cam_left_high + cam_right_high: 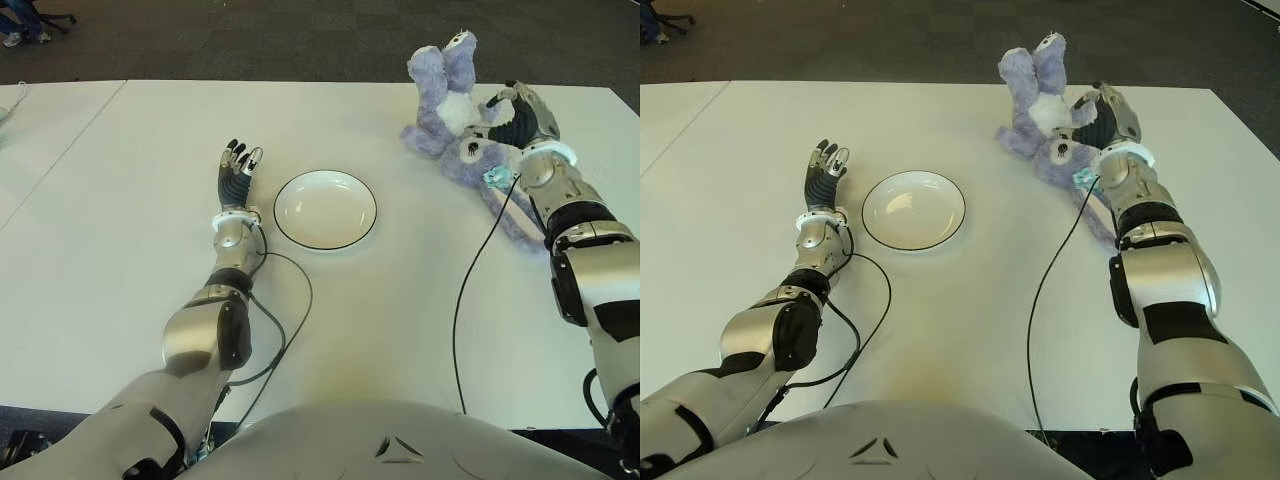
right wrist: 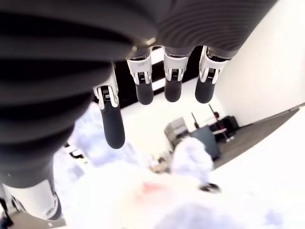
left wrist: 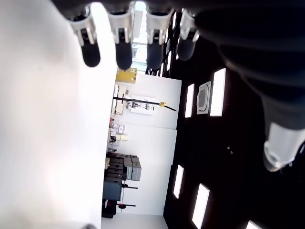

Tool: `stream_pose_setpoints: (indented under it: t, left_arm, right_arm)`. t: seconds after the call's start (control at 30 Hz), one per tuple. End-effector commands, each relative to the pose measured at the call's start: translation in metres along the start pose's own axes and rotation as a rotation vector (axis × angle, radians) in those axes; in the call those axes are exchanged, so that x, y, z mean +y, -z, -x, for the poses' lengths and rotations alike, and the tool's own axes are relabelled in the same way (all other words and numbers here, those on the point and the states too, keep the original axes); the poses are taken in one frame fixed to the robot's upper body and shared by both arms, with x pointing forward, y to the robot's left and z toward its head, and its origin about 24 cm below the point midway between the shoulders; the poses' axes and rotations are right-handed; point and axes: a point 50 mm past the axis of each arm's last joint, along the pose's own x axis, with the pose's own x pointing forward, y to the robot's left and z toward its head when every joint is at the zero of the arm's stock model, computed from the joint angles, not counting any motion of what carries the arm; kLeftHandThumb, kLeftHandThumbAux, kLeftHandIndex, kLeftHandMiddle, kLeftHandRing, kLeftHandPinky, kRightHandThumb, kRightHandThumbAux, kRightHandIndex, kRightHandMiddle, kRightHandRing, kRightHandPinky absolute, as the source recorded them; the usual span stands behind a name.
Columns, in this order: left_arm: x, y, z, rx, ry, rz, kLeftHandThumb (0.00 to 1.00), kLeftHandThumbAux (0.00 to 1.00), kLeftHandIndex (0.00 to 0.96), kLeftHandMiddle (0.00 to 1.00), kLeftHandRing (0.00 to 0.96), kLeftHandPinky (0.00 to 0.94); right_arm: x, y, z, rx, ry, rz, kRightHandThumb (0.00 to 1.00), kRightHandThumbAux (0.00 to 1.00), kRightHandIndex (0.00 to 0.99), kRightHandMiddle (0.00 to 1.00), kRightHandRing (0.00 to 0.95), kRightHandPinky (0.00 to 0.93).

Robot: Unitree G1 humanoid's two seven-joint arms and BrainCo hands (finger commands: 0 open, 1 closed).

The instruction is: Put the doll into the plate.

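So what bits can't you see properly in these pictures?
- Whether the right hand touches the doll: eye views show them overlapping; the right wrist view shows the fingers spread over it, contact unclear.
- The doll's face: blurred and washed out in the right wrist view.
- The plate and doll: out of frame in the left wrist view, which shows the left hand's fingers, the table, the room and the ceiling.
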Motion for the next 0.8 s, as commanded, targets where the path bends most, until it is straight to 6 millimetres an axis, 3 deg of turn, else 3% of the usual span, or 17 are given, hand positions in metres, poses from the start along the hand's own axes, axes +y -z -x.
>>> stream_pose_setpoints:
  t: [0.03,0.5,0.7,0.8]
  left_arm:
    - [0.008,0.093,0.069,0.441,-0.067,0.051,0.0,0.534,0.113,0.149,0.135,0.141]
    - [0.007,0.092,0.069,0.431,-0.057,0.036,0.0,0.501,0.116,0.14,0.129,0.125]
    - [0.007,0.092,0.07,0.424,-0.064,0.045,0.0,0.481,0.111,0.139,0.126,0.118]
    - [0.007,0.093,0.07,0.427,-0.064,0.054,0.0,0.477,0.111,0.135,0.121,0.113]
  right_arm:
    - [0.018,0.017,0.01,0.055,-0.113,0.123,0.223,0.636,0.3,0.0,0.0,0.0]
    - [0.024,0.036,0.021,0.098,-0.169,0.164,0.244,0.647,0.32,0.0,0.0,0.0]
    - [0.036,0.045,0.03,0.14,-0.203,0.15,0.209,0.671,0.324,0.0,0.0,0.0]
    - [0.057,0.047,0.041,0.172,-0.236,0.121,0.195,0.684,0.33,0.0,0.0,0.0]
